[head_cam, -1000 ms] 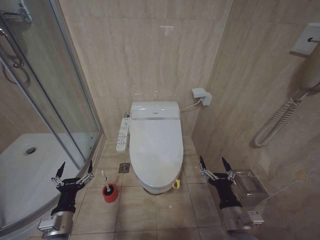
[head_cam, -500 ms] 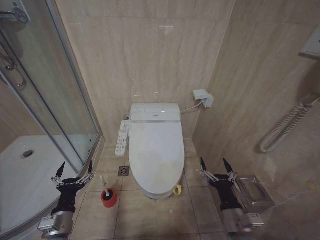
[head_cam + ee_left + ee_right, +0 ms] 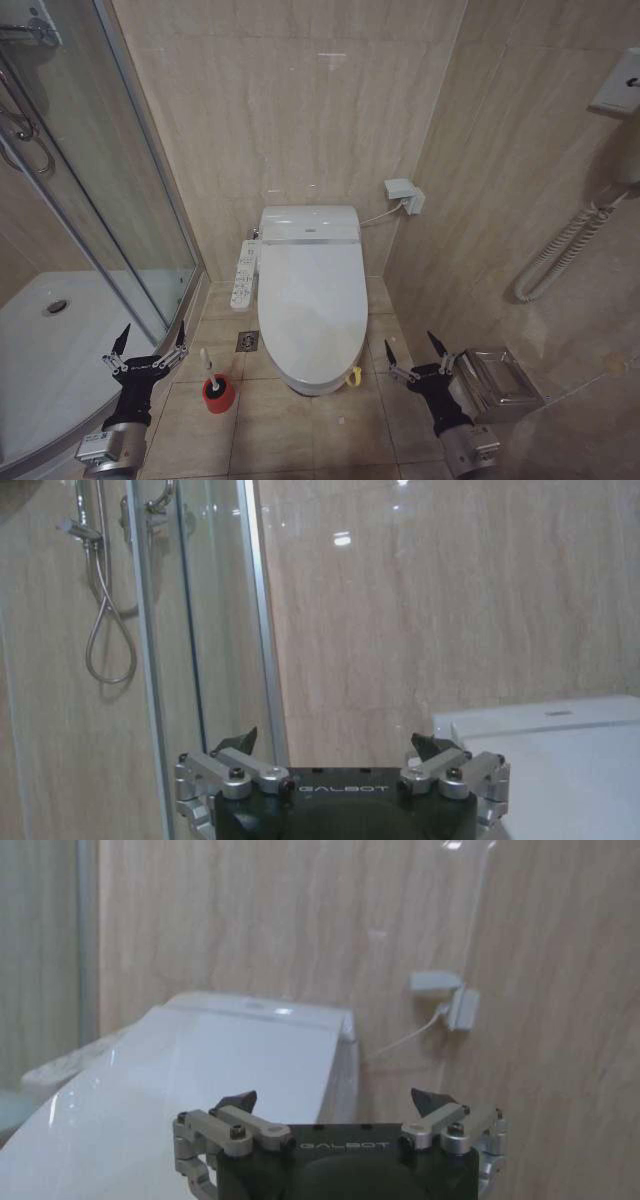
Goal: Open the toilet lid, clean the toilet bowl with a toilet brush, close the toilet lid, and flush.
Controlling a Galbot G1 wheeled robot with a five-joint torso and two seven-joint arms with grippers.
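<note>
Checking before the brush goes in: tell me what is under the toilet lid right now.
The toilet lid lies shut, so everything beneath it is covered; the toilet bowl's inside cannot be seen. Visible below its front edge are the toilet's white base and a bit of yellow strap on the floor tiles.

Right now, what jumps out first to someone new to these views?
The white toilet with its toilet lid shut, centred against the beige tiled wall. Beside it on the floor toward the glass shower door, the toilet brush stands in a red holder. Both arms hang low and open: left gripper by the shower, right gripper near a metal bin.
</note>
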